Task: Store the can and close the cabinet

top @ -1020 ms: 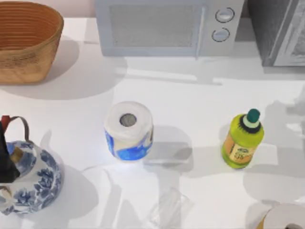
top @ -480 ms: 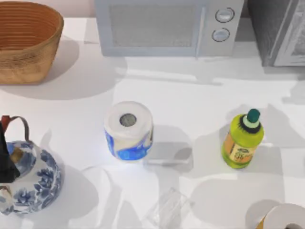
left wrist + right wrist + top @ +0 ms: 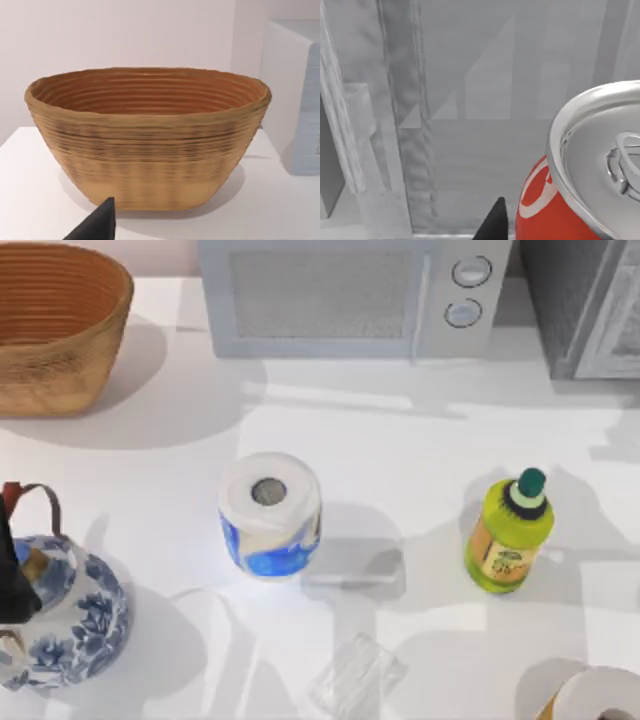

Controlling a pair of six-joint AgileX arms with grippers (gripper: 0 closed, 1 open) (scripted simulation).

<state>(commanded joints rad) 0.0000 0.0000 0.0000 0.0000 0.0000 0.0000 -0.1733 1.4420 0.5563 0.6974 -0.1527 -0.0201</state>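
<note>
In our right wrist view the red can [image 3: 570, 200] sits at lower right against the grey cabinet [image 3: 470, 100] interior. We cannot tell either gripper's finger state. We risk clipping the door frame and tipping the can.

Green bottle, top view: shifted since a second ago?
No. The green bottle stands where it did, same spot relative to the toilet paper roll.

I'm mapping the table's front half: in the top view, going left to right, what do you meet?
Blue-and-white teapot → toilet paper roll → clear plastic piece → green bottle → second paper roll at the lower right corner.
</note>
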